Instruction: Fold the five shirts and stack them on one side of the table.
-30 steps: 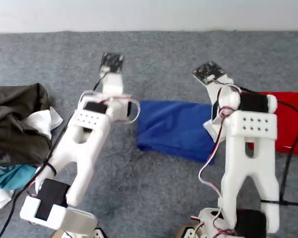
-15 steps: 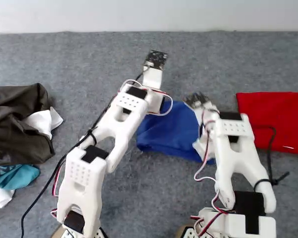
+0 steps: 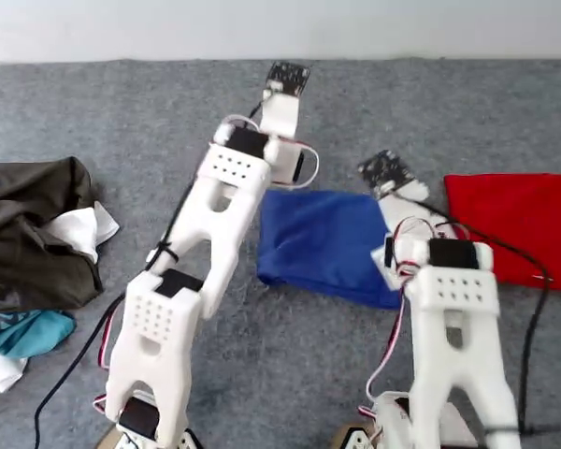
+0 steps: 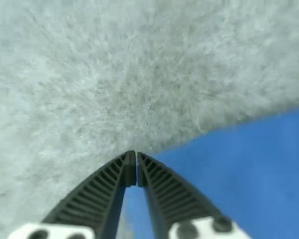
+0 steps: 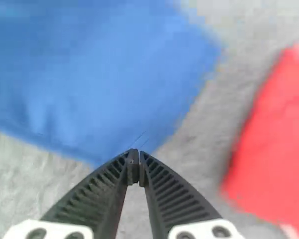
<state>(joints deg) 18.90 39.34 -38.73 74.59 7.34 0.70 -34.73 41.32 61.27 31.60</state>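
A folded blue shirt [image 3: 323,238] lies flat at the table's middle, and a folded red shirt [image 3: 514,224] lies to its right. Unfolded shirts are heaped at the left edge: a dark olive one [image 3: 28,224], a white one [image 3: 75,229] and a teal one [image 3: 23,332]. My left arm [image 3: 234,178] stretches over the blue shirt's far left corner. My left gripper [image 4: 136,169] is shut, its tip at the blue shirt's [image 4: 249,169] edge on the carpet. My right gripper [image 5: 136,167] is shut and empty, hanging over the blue shirt's [image 5: 89,74] right edge, near the red shirt [image 5: 269,139].
Grey carpet [image 3: 122,103] covers the table up to a pale wall at the back. Bare carpet runs along the far side and in front of the blue shirt. Loose cables hang from both arms.
My left arm swung right from beside the heap to the blue shirt's far left corner. My right arm shifted above the blue shirt's right edge. The shirts kept their places.
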